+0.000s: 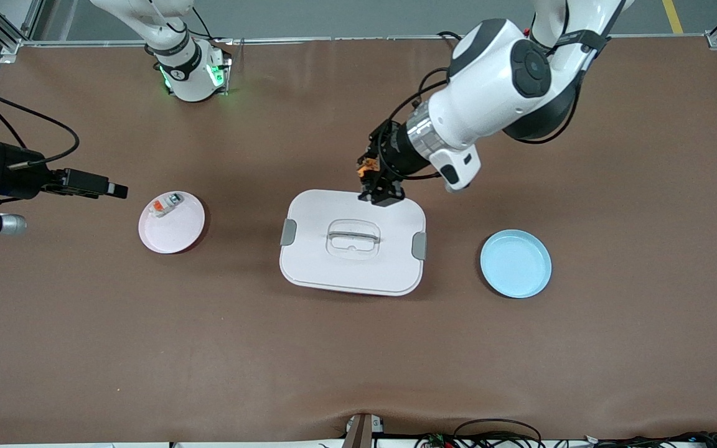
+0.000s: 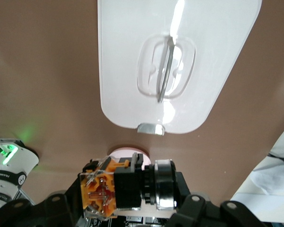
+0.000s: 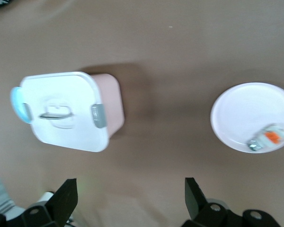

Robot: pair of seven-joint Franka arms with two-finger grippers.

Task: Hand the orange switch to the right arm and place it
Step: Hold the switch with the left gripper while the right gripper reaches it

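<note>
I am holding the orange switch (image 2: 125,187) clamped in the left end effector (image 1: 378,186), over the edge of the white lidded box (image 1: 352,242). The right end effector (image 1: 119,190) is moving with fingers apart, beside the pink plate (image 1: 172,223) carrying a small white-and-orange block (image 1: 165,205).

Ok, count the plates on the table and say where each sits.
2. The pink plate lies toward the right arm's end of the table; the blue plate lies toward the left arm's end. The lidded box sits between them.
</note>
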